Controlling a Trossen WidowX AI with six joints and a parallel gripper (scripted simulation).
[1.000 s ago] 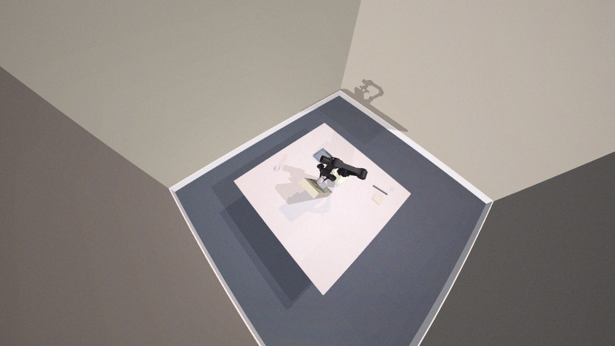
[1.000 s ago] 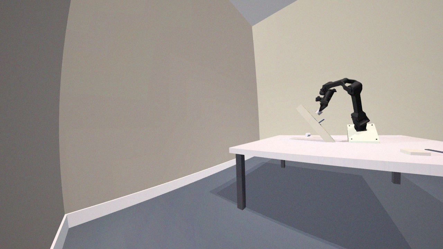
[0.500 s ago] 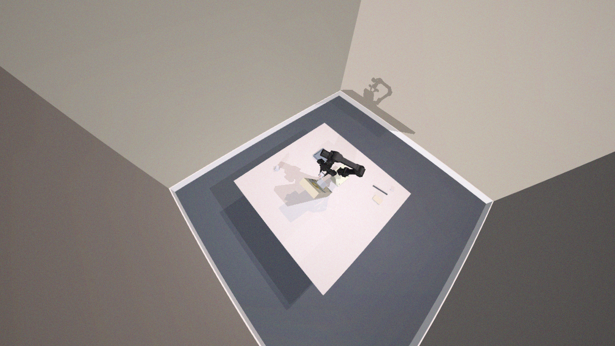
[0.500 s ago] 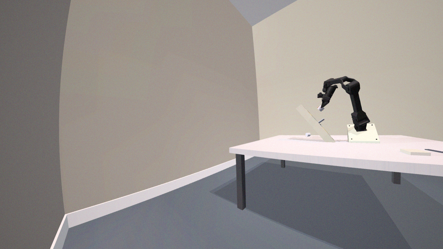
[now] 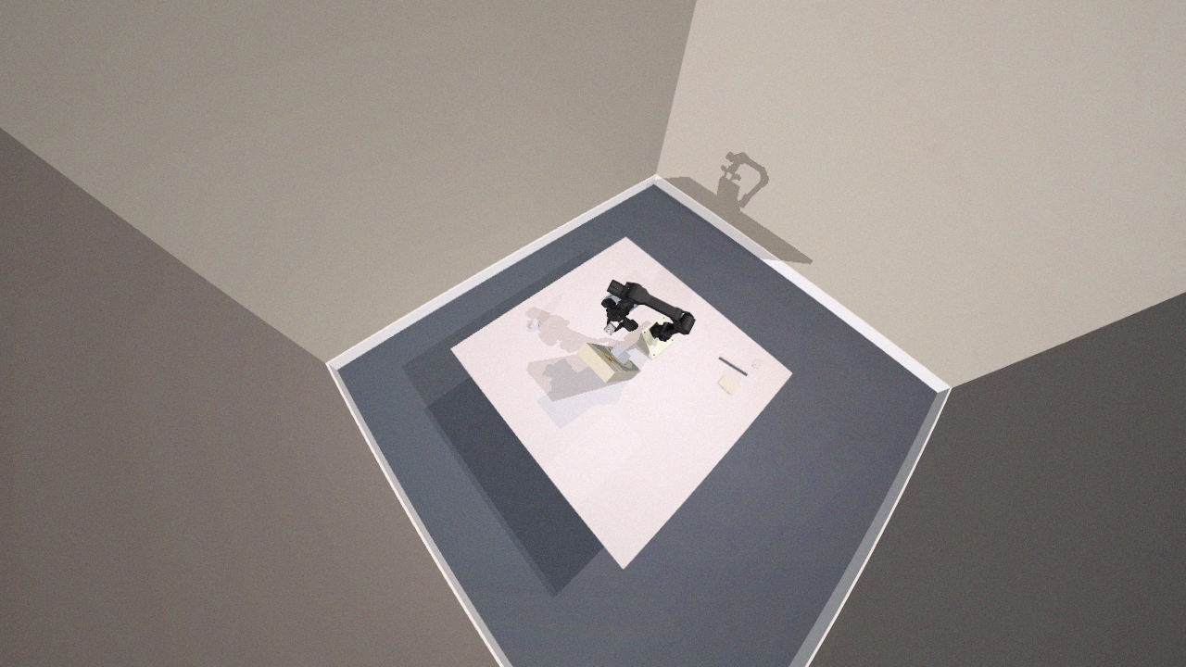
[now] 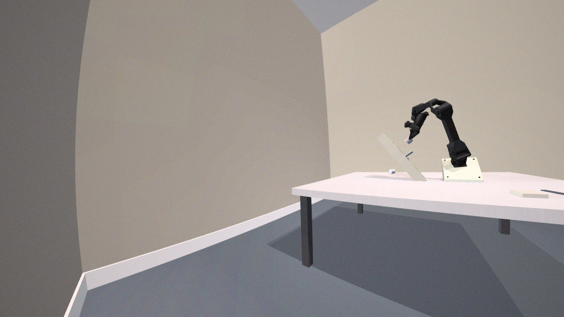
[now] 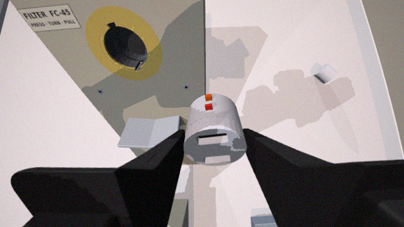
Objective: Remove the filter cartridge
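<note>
— Black fingers, what do they have?
— The gripper (image 7: 214, 148) is squeezed tight on the filter (image 7: 214, 132). One finger is on each side of it.
— What does the filter look like?
— It is round and pale grey. It has two slots on its face, and a red and an orange mark on its side.
— Where is it?
— Up in the air, out of the panel (image 7: 177, 63). The round hole (image 7: 125, 47) in the panel is dark, with a yellow ring (image 7: 95, 28) around it.
— What else is there?
— A label (image 7: 48, 17) that says FILTER FC-45. A small grey piece (image 7: 325, 73) lies on the table (image 7: 300, 38), well apart from the gripper.
— And the arm (image 6: 447, 126)?
— It bends beside the leaning panel.
</note>
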